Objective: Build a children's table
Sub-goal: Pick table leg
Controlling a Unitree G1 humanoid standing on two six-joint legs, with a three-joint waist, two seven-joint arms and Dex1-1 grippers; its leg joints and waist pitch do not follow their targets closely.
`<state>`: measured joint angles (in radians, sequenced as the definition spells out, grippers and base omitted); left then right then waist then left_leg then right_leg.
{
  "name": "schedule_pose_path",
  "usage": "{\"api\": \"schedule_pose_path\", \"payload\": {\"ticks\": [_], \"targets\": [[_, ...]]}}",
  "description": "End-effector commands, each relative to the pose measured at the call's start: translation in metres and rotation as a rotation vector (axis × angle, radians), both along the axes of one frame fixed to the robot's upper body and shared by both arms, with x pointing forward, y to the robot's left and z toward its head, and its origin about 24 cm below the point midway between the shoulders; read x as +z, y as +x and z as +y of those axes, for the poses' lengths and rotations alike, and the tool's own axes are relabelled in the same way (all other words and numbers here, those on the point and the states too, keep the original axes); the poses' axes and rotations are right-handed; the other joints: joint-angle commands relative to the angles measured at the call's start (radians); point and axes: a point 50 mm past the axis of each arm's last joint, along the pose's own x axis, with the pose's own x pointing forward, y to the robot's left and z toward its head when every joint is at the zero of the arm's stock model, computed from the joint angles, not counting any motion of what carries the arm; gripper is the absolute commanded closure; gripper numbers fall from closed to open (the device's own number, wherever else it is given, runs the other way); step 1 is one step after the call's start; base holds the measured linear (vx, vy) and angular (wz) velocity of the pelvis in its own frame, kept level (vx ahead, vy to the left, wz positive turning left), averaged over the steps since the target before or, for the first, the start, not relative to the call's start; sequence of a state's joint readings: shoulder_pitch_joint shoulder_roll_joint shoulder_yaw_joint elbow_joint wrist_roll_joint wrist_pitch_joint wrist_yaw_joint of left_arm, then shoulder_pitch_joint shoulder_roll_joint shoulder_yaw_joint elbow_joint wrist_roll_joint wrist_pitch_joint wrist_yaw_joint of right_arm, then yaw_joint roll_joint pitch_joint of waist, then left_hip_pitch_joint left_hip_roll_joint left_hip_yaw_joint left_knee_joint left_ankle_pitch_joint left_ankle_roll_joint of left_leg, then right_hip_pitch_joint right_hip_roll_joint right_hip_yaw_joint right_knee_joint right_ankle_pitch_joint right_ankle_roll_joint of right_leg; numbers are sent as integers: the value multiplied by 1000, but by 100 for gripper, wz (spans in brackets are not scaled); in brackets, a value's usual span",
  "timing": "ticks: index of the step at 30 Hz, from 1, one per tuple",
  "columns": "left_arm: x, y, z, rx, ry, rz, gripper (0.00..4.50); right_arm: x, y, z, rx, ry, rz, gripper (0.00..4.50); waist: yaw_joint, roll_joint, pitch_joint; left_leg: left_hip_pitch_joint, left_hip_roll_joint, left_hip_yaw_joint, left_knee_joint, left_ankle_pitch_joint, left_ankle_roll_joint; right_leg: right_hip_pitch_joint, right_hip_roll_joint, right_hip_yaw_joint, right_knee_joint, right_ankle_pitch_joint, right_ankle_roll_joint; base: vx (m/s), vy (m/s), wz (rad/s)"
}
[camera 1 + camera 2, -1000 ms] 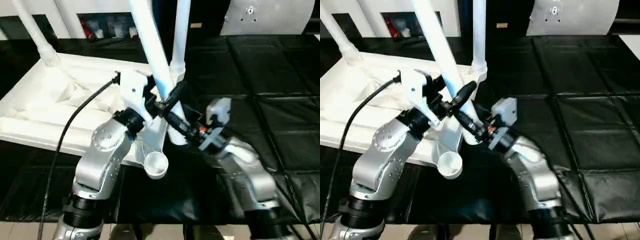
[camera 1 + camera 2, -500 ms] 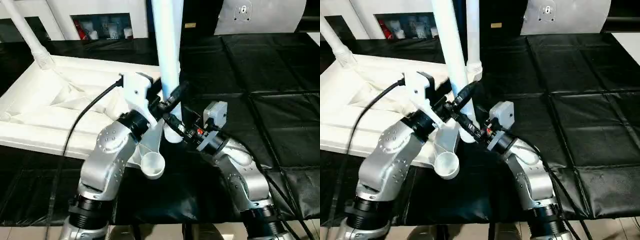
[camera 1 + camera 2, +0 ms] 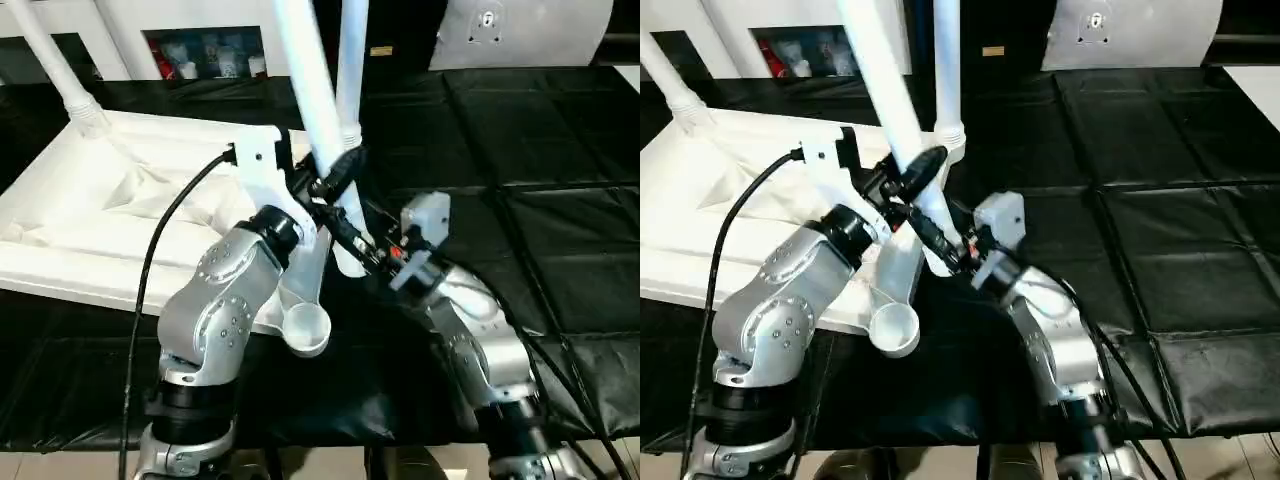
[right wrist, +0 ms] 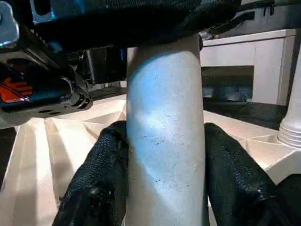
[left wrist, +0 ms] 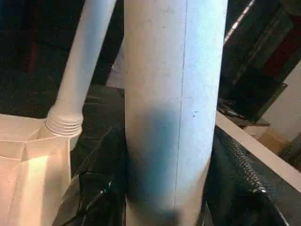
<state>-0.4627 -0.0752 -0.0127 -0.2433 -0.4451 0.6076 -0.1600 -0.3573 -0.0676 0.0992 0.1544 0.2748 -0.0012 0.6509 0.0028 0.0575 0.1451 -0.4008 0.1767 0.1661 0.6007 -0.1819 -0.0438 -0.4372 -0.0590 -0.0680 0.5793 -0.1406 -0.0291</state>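
Note:
The children's table top [image 3: 110,215] lies upside down on the left, ribs up. One white leg [image 3: 55,55] stands in its far left corner socket and another [image 3: 352,70] in the far right one. A third leg [image 3: 300,80] leans to the left, with its lower end at the table's right edge. My left gripper [image 3: 332,183] is shut on this leg, and the black fingers [image 5: 101,188] press on both of its sides. Just below, my right gripper [image 3: 352,240] is shut on the same leg, fingers [image 4: 99,179] on either side. The near corner socket [image 3: 307,328] is empty.
Black quilted sheeting [image 3: 520,200] covers the work surface to the right and front. White shelving [image 3: 200,50] and a pale panel [image 3: 520,30] stand at the back. A black cable [image 3: 150,260] runs along my left forearm.
The held leg stood near upright half a second ago and now leans left again. My left fingers have closed onto it. My right grip is unchanged.

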Motion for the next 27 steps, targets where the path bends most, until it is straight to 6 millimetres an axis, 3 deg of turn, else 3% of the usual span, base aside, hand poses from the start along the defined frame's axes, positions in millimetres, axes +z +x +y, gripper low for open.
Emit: {"api": "schedule_pose_path", "payload": {"ticks": [1, 7, 8, 13, 15, 20, 25, 27], "targets": [[-6, 1, 0, 11, 20, 42, 262, 13, 4, -2, -4, 84, -2, 192, 0, -14, -93, 12, 40, -10, -53, -75, 174, 77, -65, 40, -58, -207, -218, 0, 0, 0], [-3, 7, 10, 43, 54, 28, 262, 10, 5, -9, -7, 87, 43, 140, 2, -12, -96, 12, 39, -11, -50, -56, 178, 77, -65, 39, -56, -196, -219, 0, 0, 0], [-1, 10, 14, 51, 56, 27, 262, 10, 6, -12, -19, 89, 62, 129, 3, -15, -98, 13, 38, -10, -51, -57, 175, 78, -64, 39, -56, -204, -217, 0, 0, 0], [7, 20, 27, 36, 78, 15, 262, 17, 5, -26, -20, 84, 127, 85, 6, -12, -99, 16, 35, -12, -51, -56, 161, 78, -60, 37, -58, -225, -200, 0, 0, 0], [8, 22, 32, 4, 74, 20, 262, 21, 3, -34, -17, 56, 113, 71, 8, -3, -103, 17, 34, -12, -48, -54, 151, 78, -62, 37, -55, -224, -199, 0, 0, 0], [11, 23, 40, -80, 41, 36, 262, 31, 2, -53, -26, 91, 145, 26, 10, -10, -105, 17, 31, -9, -46, -44, 158, 78, -61, 38, -54, -205, -218, 0, 0, 0], [14, 22, 43, -165, 19, 43, 262, 37, 3, -63, -18, 93, 183, 0, 15, -10, -106, 16, 31, -8, -44, -36, 160, 78, -61, 37, -54, -216, -216, 0, 0, 0], [16, 20, 44, -249, -15, 48, 262, 43, 3, -68, 14, 102, 221, 0, 17, -17, -105, 16, 26, -8, -45, -24, 162, 80, -60, 37, -53, -225, -214, 0, 0, 0]]}}
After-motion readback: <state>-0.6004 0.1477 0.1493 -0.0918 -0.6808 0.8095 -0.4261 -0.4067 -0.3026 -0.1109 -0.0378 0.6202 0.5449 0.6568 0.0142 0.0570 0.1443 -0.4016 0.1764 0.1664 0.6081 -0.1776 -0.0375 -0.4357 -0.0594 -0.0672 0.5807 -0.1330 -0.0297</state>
